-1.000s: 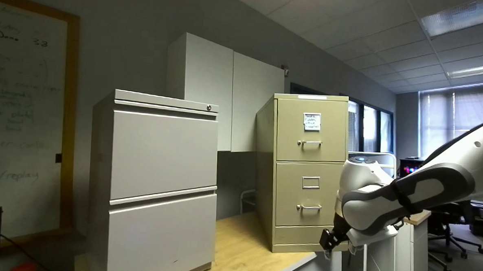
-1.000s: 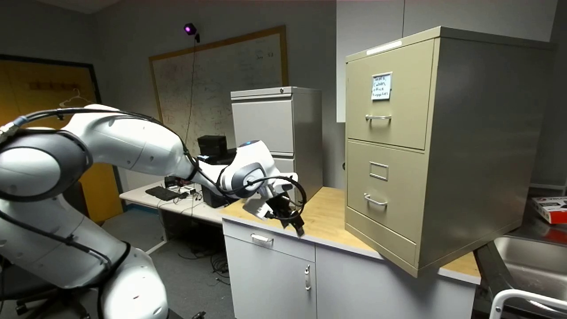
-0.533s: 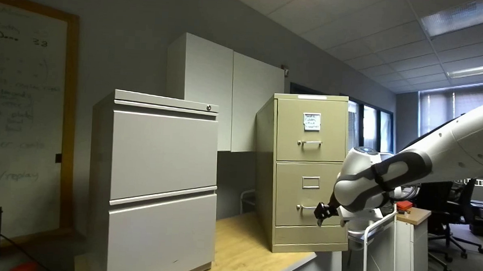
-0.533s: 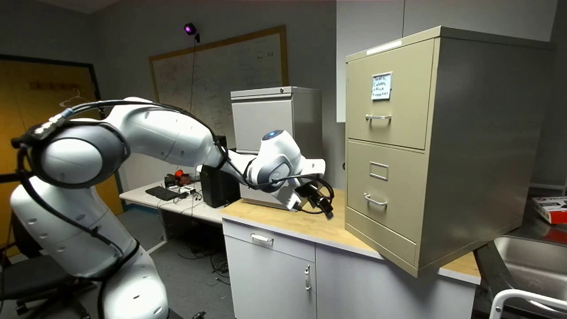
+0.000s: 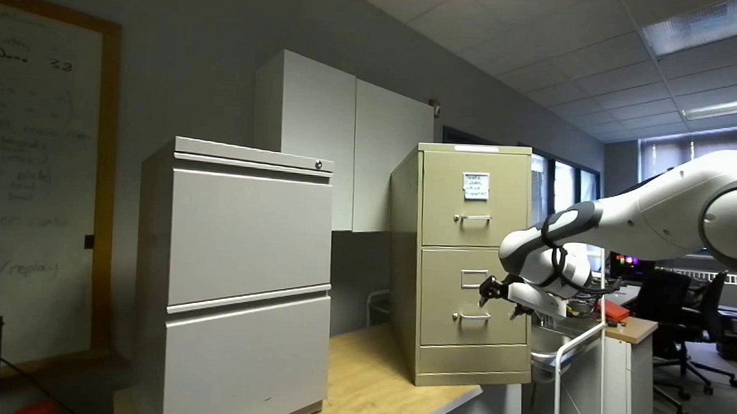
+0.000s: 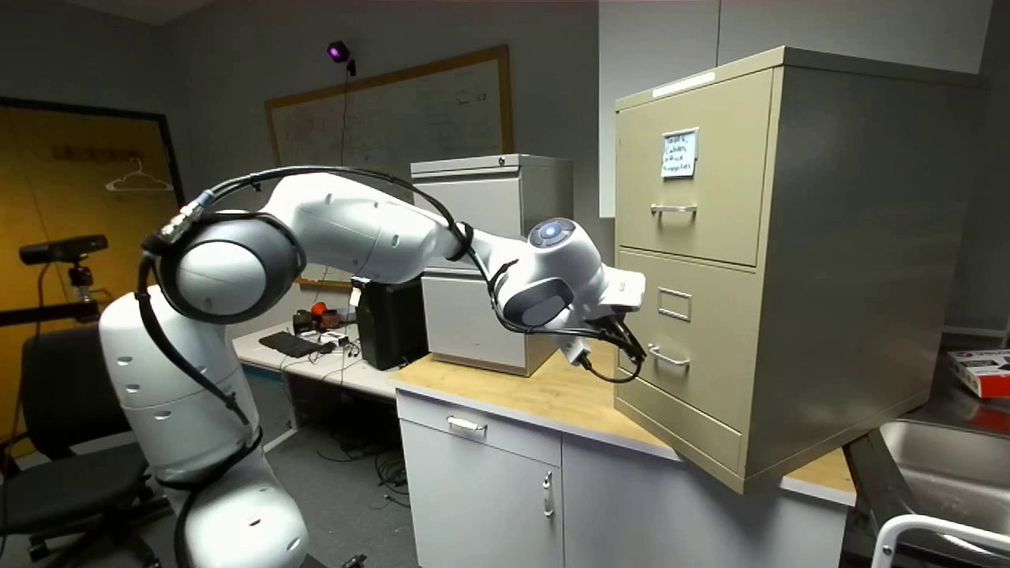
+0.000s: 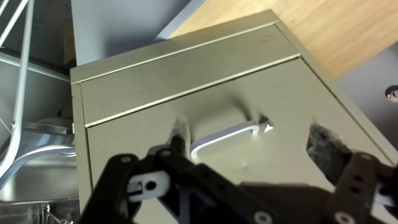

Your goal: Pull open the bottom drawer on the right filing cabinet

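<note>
The right filing cabinet, tan-beige metal, shows in both exterior views (image 5: 405,264) (image 6: 860,276). Its bottom drawer (image 5: 442,297) is shut flush, with a silver handle (image 5: 472,317) and an unfilled label holder. The bottom drawer shows in the other views too (image 6: 718,315) (image 7: 124,149). In the wrist view the cabinet appears upside down. My gripper (image 7: 247,132) is open in front of the drawer there, with the handle (image 7: 227,134) between its spread fingers. The left finger overlaps the handle's left end; contact is unclear. In an exterior view the gripper (image 5: 498,306) is beside the handle; cables partly hide it elsewhere (image 6: 623,331).
A light-grey cabinet (image 5: 249,239) stands beside the tan one on the wooden counter (image 5: 361,375). A white metal rail (image 7: 20,93) and a steel sink (image 7: 40,174) lie on the tan cabinet's other side. Grey base cupboards (image 6: 489,505) are under the counter.
My gripper has risen and moved toward the tan cabinet, to the height of the bottom drawer's handle. The wrist has turned. The drawer has not moved.
</note>
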`<act>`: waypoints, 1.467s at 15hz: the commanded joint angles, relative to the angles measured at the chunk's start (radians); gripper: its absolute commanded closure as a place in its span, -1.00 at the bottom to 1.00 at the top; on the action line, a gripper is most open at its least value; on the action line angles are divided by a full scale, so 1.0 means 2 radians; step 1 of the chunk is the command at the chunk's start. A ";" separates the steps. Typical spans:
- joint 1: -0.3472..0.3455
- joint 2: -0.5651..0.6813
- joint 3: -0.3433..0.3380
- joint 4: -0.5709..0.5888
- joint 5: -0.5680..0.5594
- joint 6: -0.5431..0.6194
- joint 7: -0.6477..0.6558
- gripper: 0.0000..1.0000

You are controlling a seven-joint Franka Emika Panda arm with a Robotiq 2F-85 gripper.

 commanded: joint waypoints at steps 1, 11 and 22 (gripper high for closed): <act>0.012 0.053 -0.026 0.077 0.140 -0.026 -0.076 -1.00; -0.076 0.181 0.003 0.202 0.309 -0.124 -0.127 -1.00; -0.130 0.280 0.030 0.299 0.281 -0.194 -0.079 -1.00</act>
